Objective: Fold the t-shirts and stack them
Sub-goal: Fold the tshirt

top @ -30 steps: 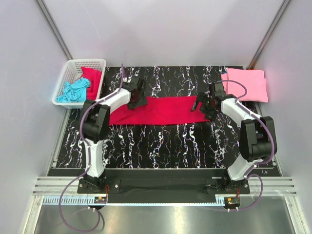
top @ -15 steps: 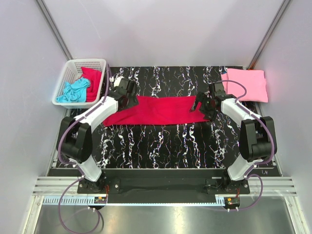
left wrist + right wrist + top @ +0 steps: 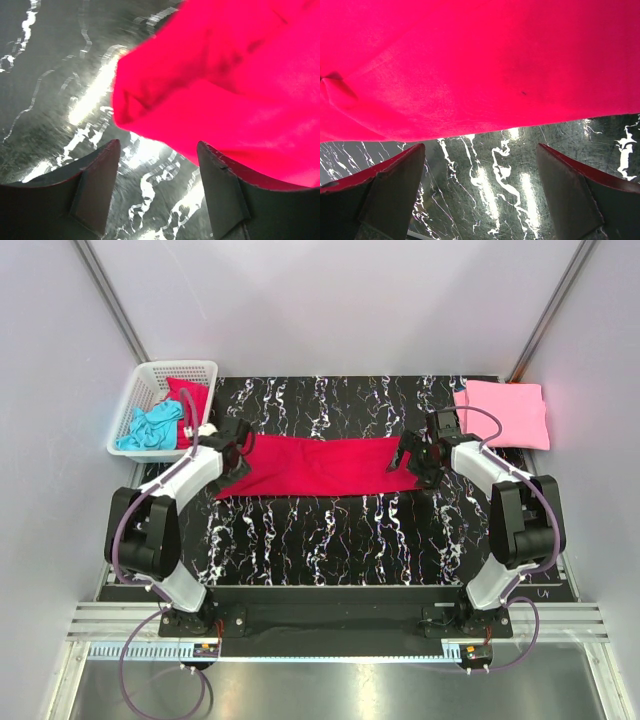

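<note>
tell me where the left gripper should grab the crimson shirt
Probably the left end of the crimson shirt, at its rounded folded corner. The cloth looks puffed up there, so the open left gripper could slide in from the left.

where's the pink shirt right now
In the top external view the folded pink t-shirt lies at the far right corner of the table, just beyond the right arm and apart from the crimson t-shirt spread mid-table.
</note>
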You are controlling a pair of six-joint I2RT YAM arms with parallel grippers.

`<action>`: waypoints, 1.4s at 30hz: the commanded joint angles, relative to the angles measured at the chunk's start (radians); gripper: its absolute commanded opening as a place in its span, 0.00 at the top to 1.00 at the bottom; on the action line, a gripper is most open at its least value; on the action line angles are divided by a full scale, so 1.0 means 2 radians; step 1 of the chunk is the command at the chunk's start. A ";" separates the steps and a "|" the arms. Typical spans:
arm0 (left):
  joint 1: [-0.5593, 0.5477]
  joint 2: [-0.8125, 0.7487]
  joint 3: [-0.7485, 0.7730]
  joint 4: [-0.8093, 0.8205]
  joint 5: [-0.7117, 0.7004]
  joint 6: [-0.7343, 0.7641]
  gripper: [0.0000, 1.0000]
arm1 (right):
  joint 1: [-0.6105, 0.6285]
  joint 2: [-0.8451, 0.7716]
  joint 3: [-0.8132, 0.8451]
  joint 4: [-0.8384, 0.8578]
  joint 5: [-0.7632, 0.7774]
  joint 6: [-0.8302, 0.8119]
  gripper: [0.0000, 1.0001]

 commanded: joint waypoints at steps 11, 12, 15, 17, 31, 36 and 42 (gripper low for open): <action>0.061 0.017 -0.023 0.055 0.114 0.003 0.42 | 0.004 0.007 0.015 -0.001 -0.010 -0.003 0.01; 0.064 0.019 -0.023 0.056 0.115 0.004 0.44 | 0.005 0.007 0.014 -0.001 -0.009 -0.004 0.01; 0.073 0.024 -0.021 0.056 0.111 0.010 0.55 | 0.004 0.009 0.012 -0.001 -0.008 -0.003 0.01; 0.074 0.025 -0.019 0.054 0.098 0.012 0.63 | 0.004 0.009 0.012 -0.001 -0.008 -0.003 0.01; 0.080 0.062 -0.004 0.041 0.067 0.014 0.90 | 0.004 0.017 0.002 -0.001 -0.005 -0.003 0.01; 0.081 0.050 -0.007 0.039 0.061 0.017 0.67 | 0.004 0.025 0.003 -0.002 -0.005 -0.003 0.00; 0.080 0.029 -0.011 0.039 0.056 0.027 0.62 | 0.005 0.030 0.006 -0.002 -0.007 -0.001 0.00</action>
